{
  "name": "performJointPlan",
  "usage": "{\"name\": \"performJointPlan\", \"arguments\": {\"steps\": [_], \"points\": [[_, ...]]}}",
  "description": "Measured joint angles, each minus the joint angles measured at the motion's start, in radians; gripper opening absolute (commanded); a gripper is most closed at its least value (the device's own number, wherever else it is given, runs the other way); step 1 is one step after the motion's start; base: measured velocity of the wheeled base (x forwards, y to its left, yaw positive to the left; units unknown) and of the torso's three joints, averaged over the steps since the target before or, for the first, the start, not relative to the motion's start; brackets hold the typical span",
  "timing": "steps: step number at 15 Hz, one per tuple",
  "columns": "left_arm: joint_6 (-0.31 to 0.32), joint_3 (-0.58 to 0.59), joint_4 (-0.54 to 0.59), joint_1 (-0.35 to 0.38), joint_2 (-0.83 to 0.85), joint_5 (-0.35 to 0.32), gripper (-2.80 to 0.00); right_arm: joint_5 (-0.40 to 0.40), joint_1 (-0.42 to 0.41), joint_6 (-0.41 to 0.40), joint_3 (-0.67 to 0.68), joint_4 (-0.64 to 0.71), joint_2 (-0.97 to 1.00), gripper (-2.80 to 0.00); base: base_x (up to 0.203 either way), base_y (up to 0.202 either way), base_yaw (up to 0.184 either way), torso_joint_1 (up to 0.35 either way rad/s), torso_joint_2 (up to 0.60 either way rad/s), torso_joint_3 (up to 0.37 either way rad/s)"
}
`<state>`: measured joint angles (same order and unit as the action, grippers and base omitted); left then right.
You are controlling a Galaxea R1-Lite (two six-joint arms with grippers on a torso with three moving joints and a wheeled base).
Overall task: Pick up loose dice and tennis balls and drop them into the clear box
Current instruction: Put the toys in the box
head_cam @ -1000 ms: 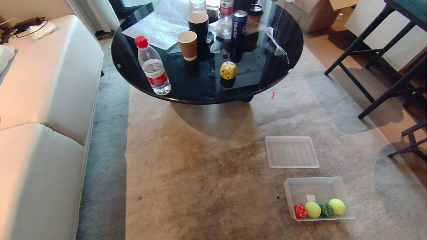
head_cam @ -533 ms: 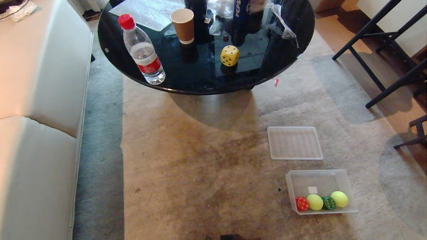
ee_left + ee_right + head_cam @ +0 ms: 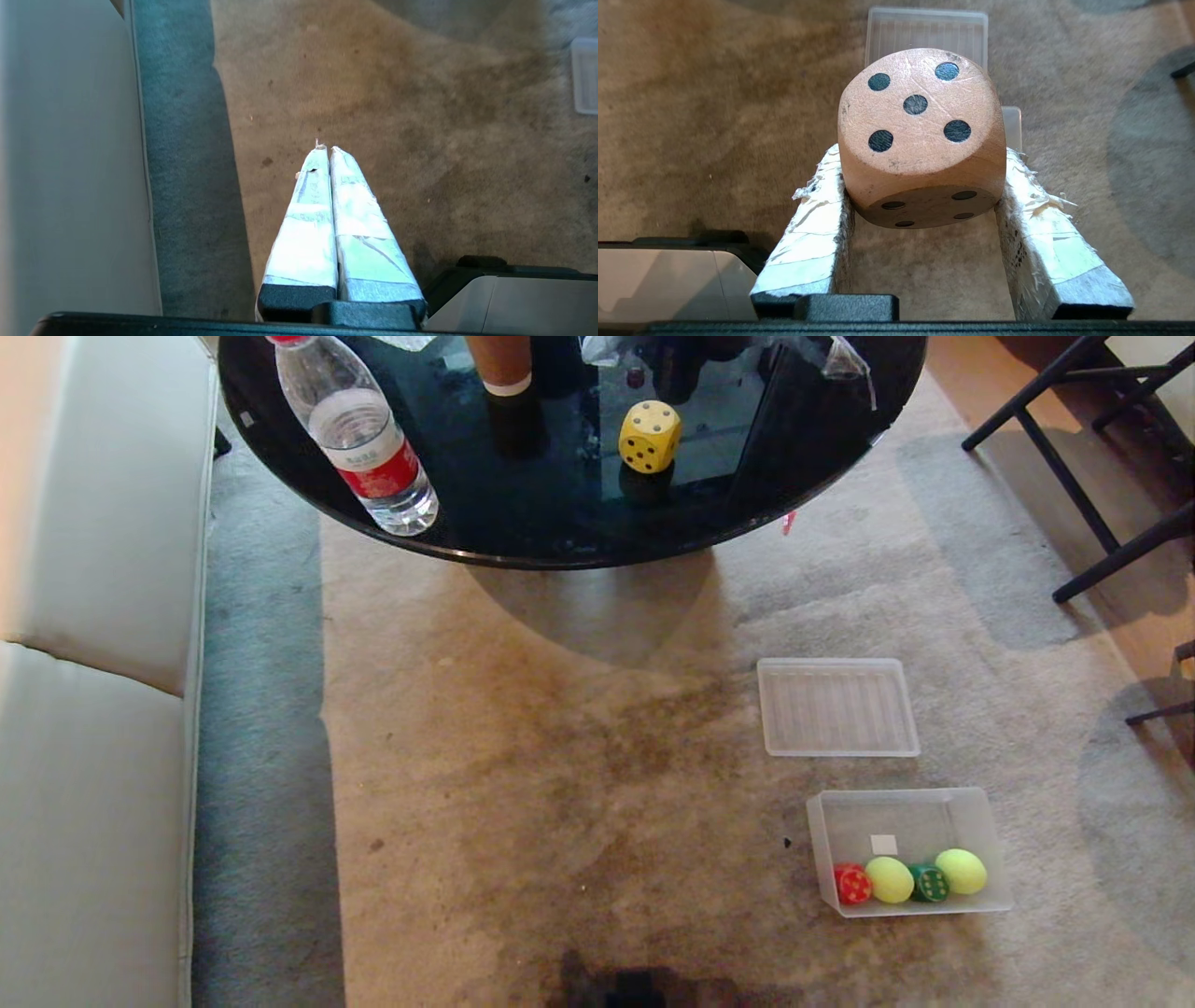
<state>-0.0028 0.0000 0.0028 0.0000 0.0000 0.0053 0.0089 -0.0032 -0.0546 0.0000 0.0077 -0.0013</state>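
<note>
Head view: high, tilted down over carpet (image 3: 579, 784), black table (image 3: 523, 537) at 12 o'clock, clear box (image 3: 910, 807) at 4 o'clock. Both wrist views: close behind the fingers, facing down at the same carpet. Shared by all three: ribbed lid (image 3: 837, 707).

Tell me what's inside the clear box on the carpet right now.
Inside the clear box, along its near wall: a red die, a tennis ball, a green die, another tennis ball. Whatever lies beneath them is hidden.
</note>
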Motion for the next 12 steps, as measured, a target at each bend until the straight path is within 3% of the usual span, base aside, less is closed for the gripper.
{"name": "performJointPlan", "arguments": {"steps": [12], "points": [[0.0,0.0,0.0,0.0,0.0,0.0,-2.8,0.0,0.0,0.0,0.0,0.0,0.0,-2.8,0.0,0.0,0.0,0.003,0.0,-0.195]]}}
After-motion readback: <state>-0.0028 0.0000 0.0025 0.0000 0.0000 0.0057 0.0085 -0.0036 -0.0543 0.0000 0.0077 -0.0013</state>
